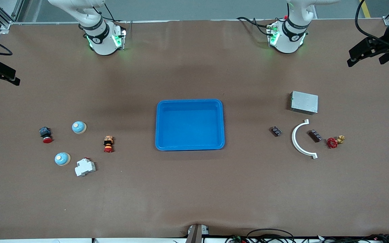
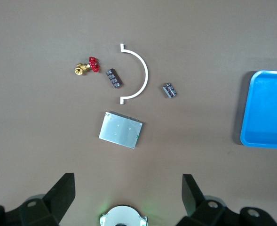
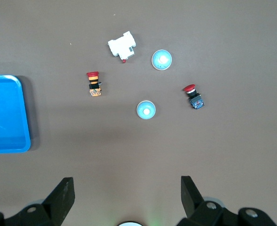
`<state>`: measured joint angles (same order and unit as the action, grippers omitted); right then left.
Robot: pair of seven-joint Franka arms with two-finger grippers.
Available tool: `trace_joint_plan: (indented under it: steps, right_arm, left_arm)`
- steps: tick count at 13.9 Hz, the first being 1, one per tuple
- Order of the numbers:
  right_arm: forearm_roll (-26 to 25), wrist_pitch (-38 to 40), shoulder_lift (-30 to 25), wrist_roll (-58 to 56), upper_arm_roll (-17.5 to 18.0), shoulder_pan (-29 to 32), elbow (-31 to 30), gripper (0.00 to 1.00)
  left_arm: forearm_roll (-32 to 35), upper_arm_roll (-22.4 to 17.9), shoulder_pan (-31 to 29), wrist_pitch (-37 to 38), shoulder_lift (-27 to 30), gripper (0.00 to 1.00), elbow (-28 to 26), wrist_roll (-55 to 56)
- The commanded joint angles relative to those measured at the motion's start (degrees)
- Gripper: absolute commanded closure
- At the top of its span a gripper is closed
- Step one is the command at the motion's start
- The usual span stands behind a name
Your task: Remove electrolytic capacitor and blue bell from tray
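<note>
Two pale blue dome bells (image 1: 79, 127) (image 1: 62, 159) sit toward the right arm's end of the table; the right wrist view shows them too (image 3: 146, 109) (image 3: 161, 60). Two small dark capacitors (image 1: 276, 131) (image 1: 315, 135) lie toward the left arm's end, one on each side of a white arc; the left wrist view shows them too (image 2: 169, 90) (image 2: 114, 78). A blue tray (image 1: 162, 124) sits empty mid-table. My left gripper (image 2: 128, 193) and right gripper (image 3: 127, 193) are open and empty, high over the table near their bases, at the side edges of the front view.
A white arc (image 1: 297, 141), a grey metal box (image 1: 304, 102) and a red-handled brass valve (image 1: 334, 141) lie by the capacitors. Two red push buttons (image 1: 46, 134) (image 1: 108, 144) and a white breaker (image 1: 85, 167) lie by the bells.
</note>
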<state>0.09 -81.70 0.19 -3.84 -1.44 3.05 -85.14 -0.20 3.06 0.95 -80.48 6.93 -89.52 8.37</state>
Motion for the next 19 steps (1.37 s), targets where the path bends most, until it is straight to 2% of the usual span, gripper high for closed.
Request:
trace_joint_plan:
  steps: [1, 19]
  right_arm:
    - [0.6, 1.1, 0.6, 0.2, 0.2, 0.2, 1.6, 0.0]
    - [0.6, 0.4, 1.6, 0.2, 0.2, 0.5, 1.6, 0.0]
  left_arm:
    - [1.4, 0.1, -0.2, 0.8, -1.7, 0.0, 3.4, -0.6]
    - [1.6, 0.5, 0.0, 1.6, -2.5, 0.0, 3.8, -0.6]
